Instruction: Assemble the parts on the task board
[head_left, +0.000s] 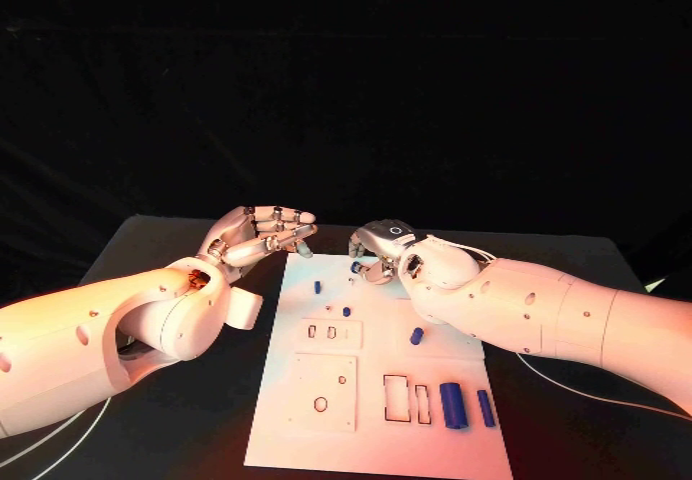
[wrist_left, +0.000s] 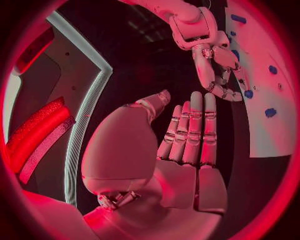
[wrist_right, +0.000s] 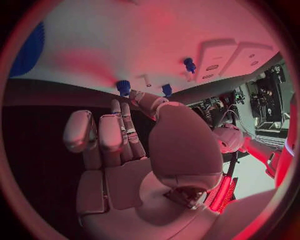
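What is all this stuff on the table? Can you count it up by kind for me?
Small blue plastic parts: 6
White flat task board: 1
Silver robot hands: 2 (left hand, right hand)
Total: 9

We take this for a robotics lab: a black tabletop (head_left: 173, 240) against black backdrop, with cabled equipment racks (wrist_right: 265, 100) nearby.

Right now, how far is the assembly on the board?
Early, it seems. Done: nothing I can confirm. In hand: the right hand reaches a small blue part at the far edge of the task board; grip unclear. The left hand holds nothing. Left: two long blue parts lie beside empty slots.
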